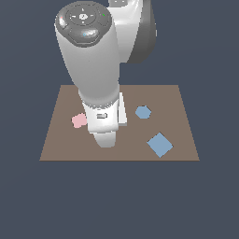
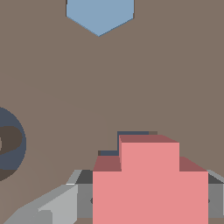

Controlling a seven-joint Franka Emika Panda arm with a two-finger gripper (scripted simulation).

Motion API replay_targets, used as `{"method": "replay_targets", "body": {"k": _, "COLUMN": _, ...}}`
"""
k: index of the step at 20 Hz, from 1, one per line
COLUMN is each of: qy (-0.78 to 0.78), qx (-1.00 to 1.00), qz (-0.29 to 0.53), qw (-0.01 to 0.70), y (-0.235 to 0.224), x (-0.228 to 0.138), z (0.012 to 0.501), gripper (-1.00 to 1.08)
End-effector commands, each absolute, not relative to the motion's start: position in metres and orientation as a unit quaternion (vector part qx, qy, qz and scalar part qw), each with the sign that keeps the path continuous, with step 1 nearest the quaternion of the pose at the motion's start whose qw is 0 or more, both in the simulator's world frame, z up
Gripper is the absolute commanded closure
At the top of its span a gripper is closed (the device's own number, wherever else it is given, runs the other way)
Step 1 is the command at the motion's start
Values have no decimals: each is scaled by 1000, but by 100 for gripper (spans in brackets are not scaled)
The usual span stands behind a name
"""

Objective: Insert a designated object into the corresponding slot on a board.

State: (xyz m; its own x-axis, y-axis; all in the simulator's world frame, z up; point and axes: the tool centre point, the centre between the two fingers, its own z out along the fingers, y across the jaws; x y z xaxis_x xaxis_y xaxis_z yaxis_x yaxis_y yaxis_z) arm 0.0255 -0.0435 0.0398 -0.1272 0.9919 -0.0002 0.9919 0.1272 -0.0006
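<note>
One brown board (image 1: 177,100) carries two blue pieces, a hexagon (image 1: 143,112) and a square (image 1: 159,144), and one pink piece (image 1: 79,120), while the jaws grasp the single red block (image 2: 149,183) just over the slot (image 2: 127,139), beside one ring hole (image 2: 9,144).

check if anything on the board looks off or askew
Nothing stands out. The red block sits square between the jaws over its dark slot. The blue hexagon, blue square and pink piece lie flat on the brown board.
</note>
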Motion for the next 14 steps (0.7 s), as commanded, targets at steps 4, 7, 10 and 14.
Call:
{"method": "replay_targets", "body": {"k": 4, "qy": -752, "qx": -659, "qz": 0, "qw": 0, "y": -43, "x": 25, "z": 31, "gripper": 108}}
{"method": "replay_targets", "body": {"k": 7, "qy": -752, "qx": -659, "qz": 0, "qw": 0, "y": -43, "x": 25, "z": 31, "gripper": -92}}
{"method": "replay_targets", "body": {"k": 10, "qy": -752, "qx": -659, "qz": 0, "qw": 0, "y": -43, "x": 25, "z": 31, "gripper": -92}}
{"method": "replay_targets", "body": {"k": 14, "qy": -752, "qx": -659, "qz": 0, "qw": 0, "y": -43, "x": 25, "z": 31, "gripper": -92}}
